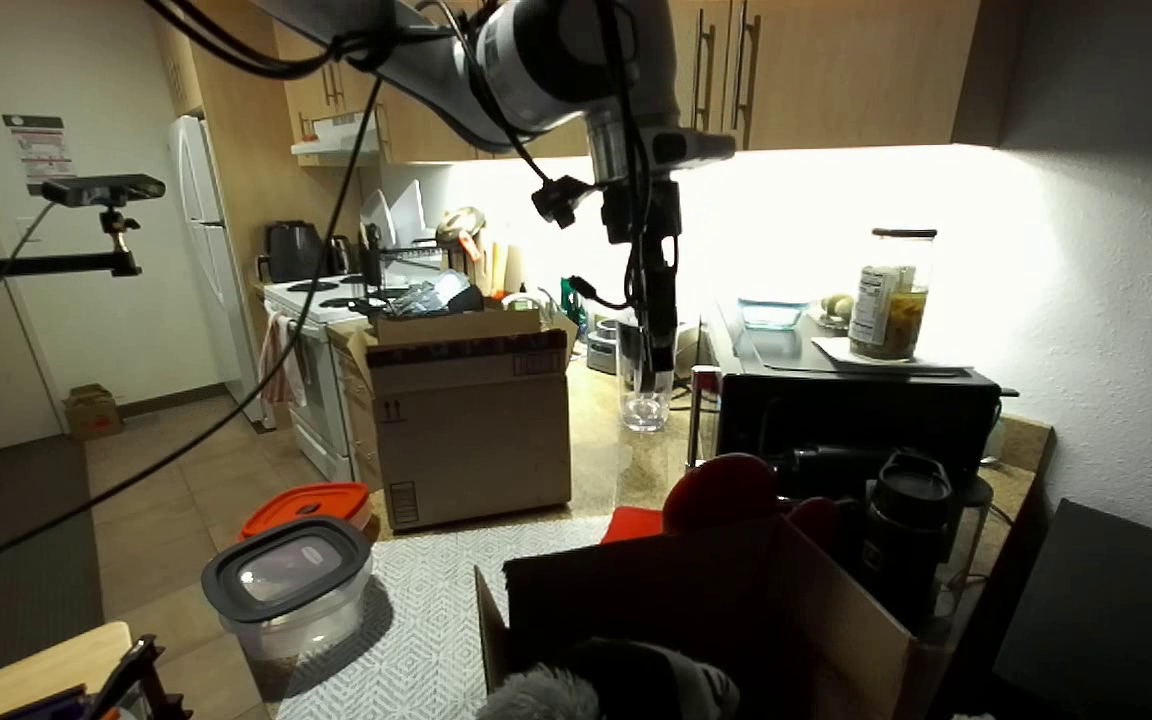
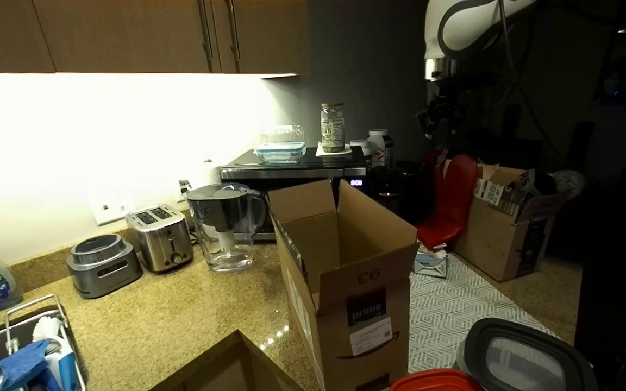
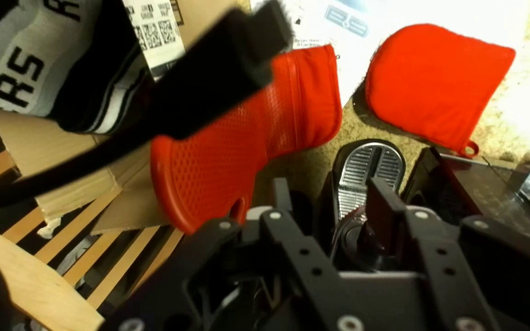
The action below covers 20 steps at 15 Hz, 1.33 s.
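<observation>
My gripper [image 3: 334,197] is open and empty in the wrist view, its two fingers well apart. Below and between the fingers shows a black appliance with a ribbed silver tray [image 3: 368,161]. A red textured oven mitt [image 3: 214,161] stands to the left of the fingers, and a flat red pot holder [image 3: 435,82] lies on the counter beyond. In the exterior views the gripper [image 1: 658,350] hangs pointing down from the arm; it is dark and hard to make out here [image 2: 438,127]. The mitt shows in both exterior views [image 1: 721,493] [image 2: 454,187].
Open cardboard boxes [image 1: 476,440] [image 2: 367,239] stand on the counter; another box [image 2: 500,239] holds a black-and-grey knit item [image 3: 25,59]. A microwave [image 1: 836,420] carries a jar [image 1: 886,310]. A water pitcher [image 2: 226,233] and lidded containers [image 1: 286,570] stand nearby. A cable plug [image 3: 219,78] crosses the wrist view.
</observation>
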Each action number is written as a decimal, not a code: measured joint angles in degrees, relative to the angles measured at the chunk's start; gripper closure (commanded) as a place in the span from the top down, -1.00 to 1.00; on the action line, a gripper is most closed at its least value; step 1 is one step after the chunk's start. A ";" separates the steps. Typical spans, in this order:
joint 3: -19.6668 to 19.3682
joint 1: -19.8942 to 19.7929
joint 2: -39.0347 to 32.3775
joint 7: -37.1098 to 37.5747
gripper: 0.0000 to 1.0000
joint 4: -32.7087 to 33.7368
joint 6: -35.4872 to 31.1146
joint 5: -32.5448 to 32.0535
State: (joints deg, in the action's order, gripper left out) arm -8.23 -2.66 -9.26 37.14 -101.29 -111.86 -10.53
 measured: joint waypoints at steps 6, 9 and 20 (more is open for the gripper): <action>0.70 2.51 -2.57 7.30 1.00 -5.72 -3.15 -7.48; 0.61 2.66 -3.62 9.05 1.00 -5.91 -3.23 -8.83; 0.23 0.74 -4.21 5.80 1.00 -5.76 -3.18 -5.38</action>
State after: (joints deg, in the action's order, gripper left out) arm -7.99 -1.92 -13.47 42.95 -107.05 -115.04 -15.91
